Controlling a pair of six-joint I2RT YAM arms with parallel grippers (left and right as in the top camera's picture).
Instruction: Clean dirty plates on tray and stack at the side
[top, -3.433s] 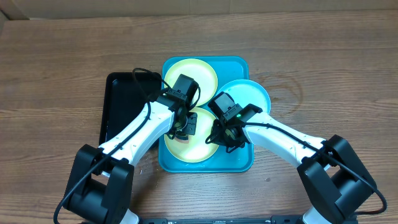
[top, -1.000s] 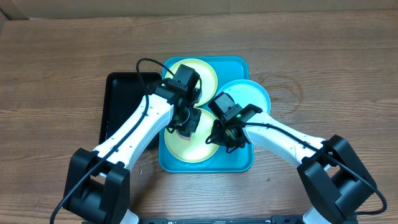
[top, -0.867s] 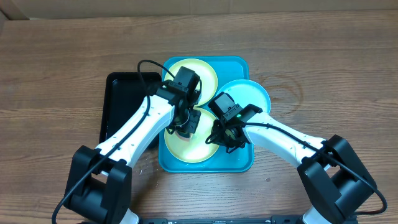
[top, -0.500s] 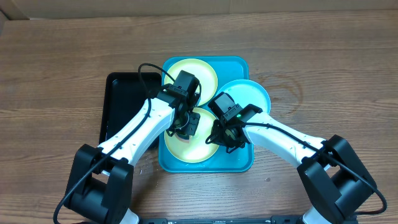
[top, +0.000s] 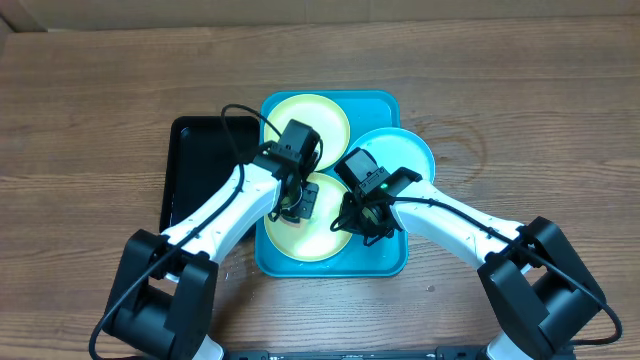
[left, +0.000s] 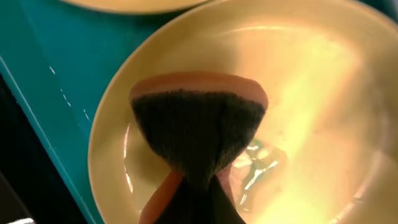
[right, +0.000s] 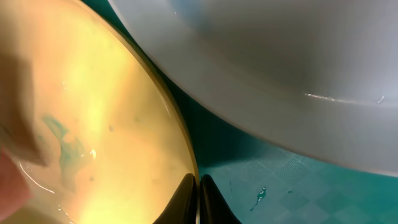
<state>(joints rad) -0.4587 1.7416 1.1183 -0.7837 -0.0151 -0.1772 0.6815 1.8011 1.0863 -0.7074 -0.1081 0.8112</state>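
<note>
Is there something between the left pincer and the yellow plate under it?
Yes, a sponge. The left pincer squeezes an orange sponge with a dark scrubby side, and the sponge seems to sit on the near yellow plate in the blue tray. Nothing else shows between them.

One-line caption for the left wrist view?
Left gripper holds a scrub sponge against the wet yellow plate in the turquoise tray.

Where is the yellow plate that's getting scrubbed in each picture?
Overhead: the yellow plate lies at the near end of the turquoise tray.
Left wrist: the yellow plate fills most of the picture, under the sponge.
Right wrist: the yellow plate fills the left half.
Shared landmark: the turquoise tray beneath it.
</note>
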